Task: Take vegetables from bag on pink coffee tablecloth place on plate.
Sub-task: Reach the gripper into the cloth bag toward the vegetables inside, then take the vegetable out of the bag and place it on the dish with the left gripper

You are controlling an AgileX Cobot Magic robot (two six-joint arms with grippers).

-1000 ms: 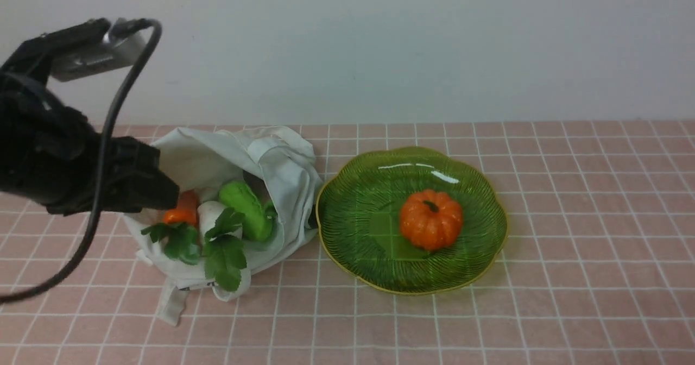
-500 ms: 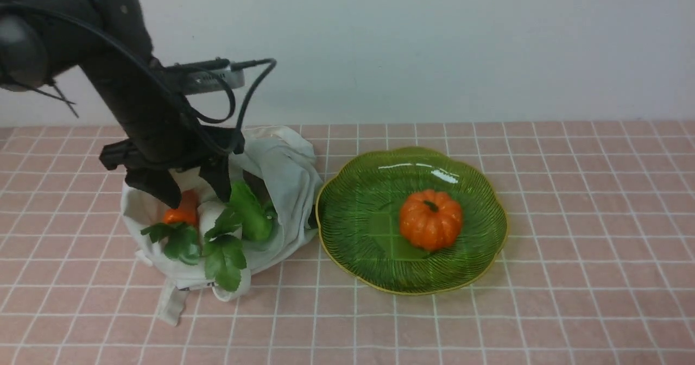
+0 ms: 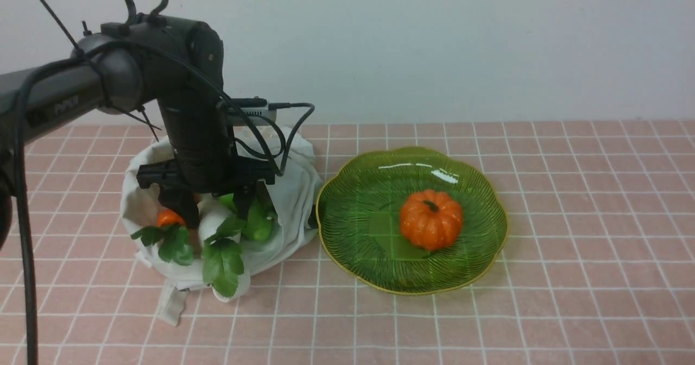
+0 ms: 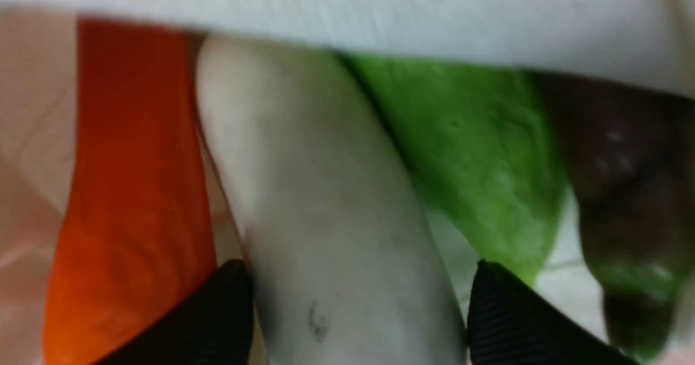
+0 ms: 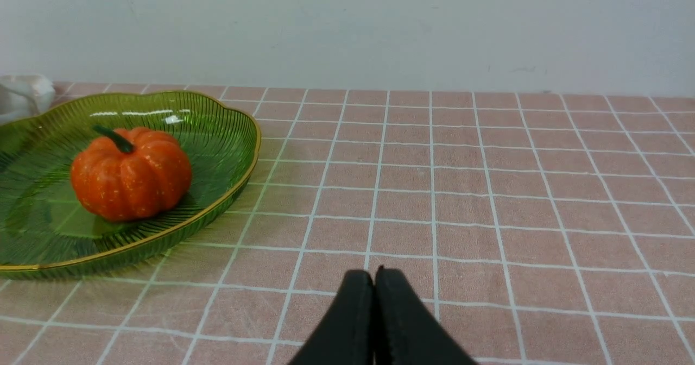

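Left end effector — astride radish

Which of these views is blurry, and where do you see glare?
Left wrist view: soft and out of focus, very close on the radish, carrot and cucumber. Front view: sharp, with white glare streaks toward the far side of the plate. Right wrist view: sharp too, with the same streaks on the plate.

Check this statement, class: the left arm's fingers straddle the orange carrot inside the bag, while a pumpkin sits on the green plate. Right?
Not quite. The left wrist view shows the fingers straddling the white radish, not the carrot beside it. The rest holds: inside the bag, pumpkin on the plate.
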